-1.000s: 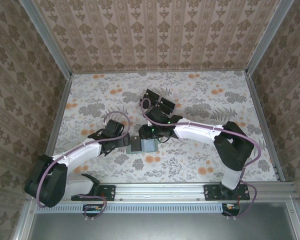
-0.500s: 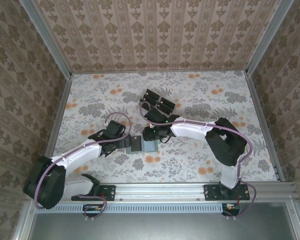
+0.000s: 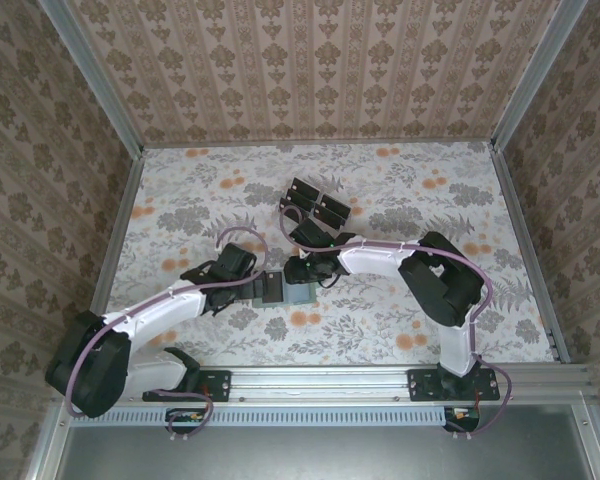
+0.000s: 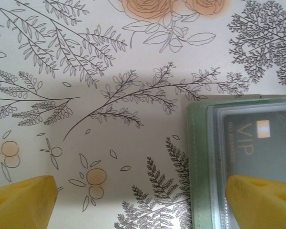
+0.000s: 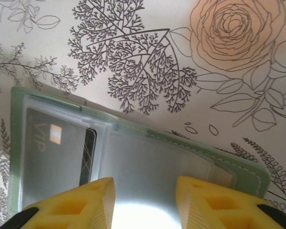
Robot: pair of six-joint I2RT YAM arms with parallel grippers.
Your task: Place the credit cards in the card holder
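The green card holder lies open on the floral table. A black credit card marked VIP sits in the clear sleeve of its left half. My left gripper is open, straddling the holder's left edge, with one yellow fingertip over the card. My right gripper is open just above the holder's clear middle pocket, nothing between its fingers. In the top view both grippers meet at the holder. More black cards stand in a clear rack behind.
Patterned walls and metal rails enclose the table. The clear rack stands just behind the right arm's forearm. Open tabletop lies to the far left, the far right and in front of the holder.
My left gripper has slid right onto the holder's left edge. The right gripper has shifted slightly right and down over the holder, its elbow folding in. The holder has stayed put.
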